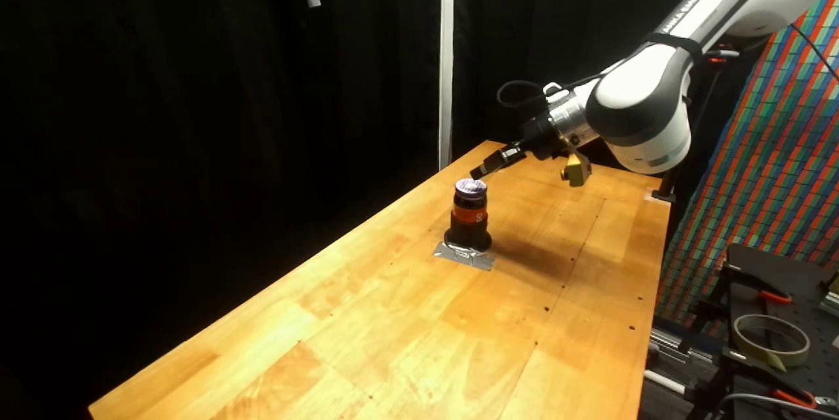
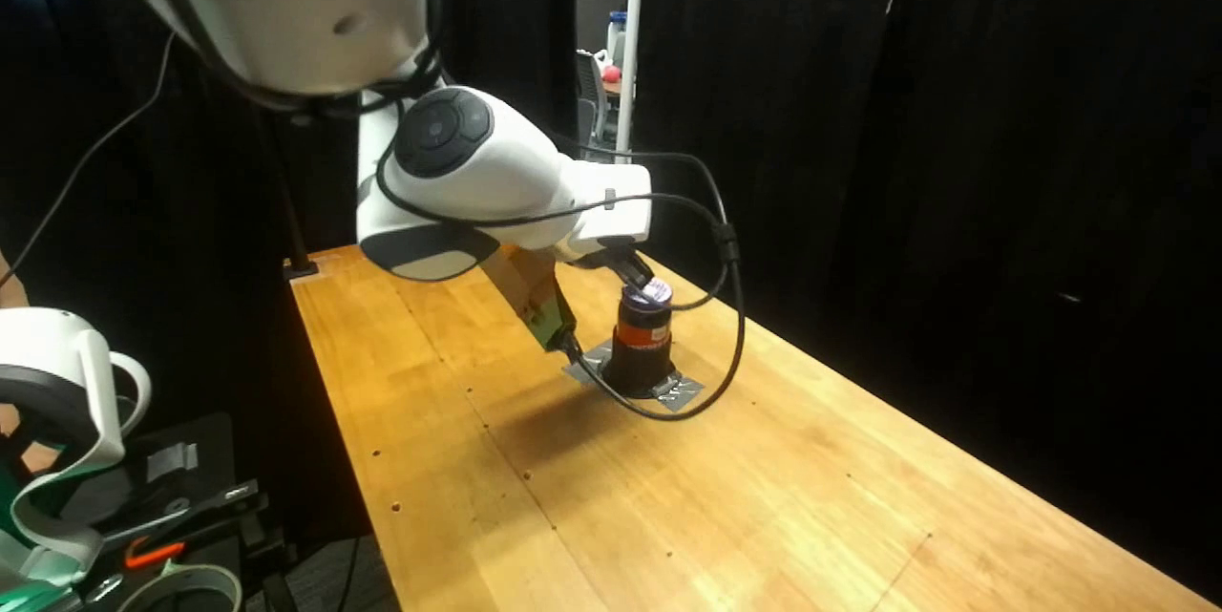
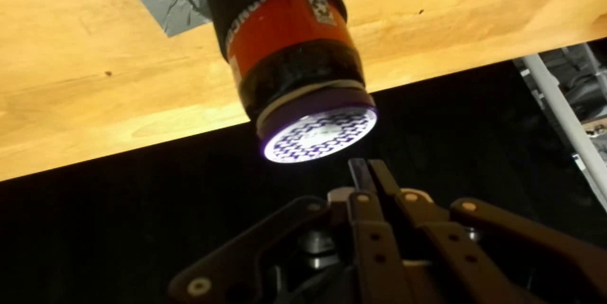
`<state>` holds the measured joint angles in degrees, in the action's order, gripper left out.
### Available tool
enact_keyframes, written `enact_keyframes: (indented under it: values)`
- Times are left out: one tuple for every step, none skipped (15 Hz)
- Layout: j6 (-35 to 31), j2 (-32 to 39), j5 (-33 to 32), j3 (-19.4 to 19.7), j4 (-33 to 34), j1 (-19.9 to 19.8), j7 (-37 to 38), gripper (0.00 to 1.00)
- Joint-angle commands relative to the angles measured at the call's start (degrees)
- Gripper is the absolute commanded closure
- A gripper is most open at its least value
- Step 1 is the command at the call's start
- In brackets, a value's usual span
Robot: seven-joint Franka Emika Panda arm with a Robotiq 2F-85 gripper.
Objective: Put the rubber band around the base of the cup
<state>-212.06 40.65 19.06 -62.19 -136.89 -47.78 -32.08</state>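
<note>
The cup point(image 1: 470, 215) stands upright on the far part of the wooden table point(image 1: 406, 341), its black base point(image 1: 468, 234) at strips of grey tape point(image 1: 482, 261); both exterior views agree. The rubber band point(image 3: 310, 88) is legible only in the wrist view: a pale ring around the upper part of the cup, just under the purple lid point(image 3: 322, 133), well apart from the base. The same view settles the state of the gripper point(image 3: 368, 166): fingers point(image 3: 362, 178) set together, tips side by side, near the lid but apart from it. In an exterior view the white arm point(image 1: 649, 79) enters from the right, fingertips point(image 1: 478, 172) just above the lid. In an exterior view a black cable point(image 2: 728, 247) loops in front of the cup, and the spacing of the fingers cannot be told there. A multicoloured sheet point(image 1: 773, 138) at the right appears in an exterior view alone, as does, at the near left, a white device point(image 2: 38, 337) with a curved strap.
</note>
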Motion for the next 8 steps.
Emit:
enact_keyframes:
  values:
    - [-7.97, 8.88, -12.12, -1.13, -4.35, -6.85, -1.0, 0.91]
    - [-7.19, 9.38, -13.36, -0.21, -5.03, -7.66, -0.87, 0.67]
    - [-6.46, 9.74, -14.25, 0.19, -5.62, -8.58, -0.65, 0.66]
    - [-1.44, 1.82, -19.53, 6.05, -6.9, -5.78, 11.38, 0.63]
    - [3.0, -0.27, -19.9, 7.15, -7.36, -6.03, 13.27, 0.56]
    - [6.97, -2.82, -19.93, 8.49, -7.66, -5.83, 16.88, 0.47]
    - [11.07, -5.42, -21.53, 10.0, -8.17, -5.47, 20.2, 0.4]
    - [15.32, -6.07, -14.73, 6.51, -8.92, -8.25, 14.53, 0.33]
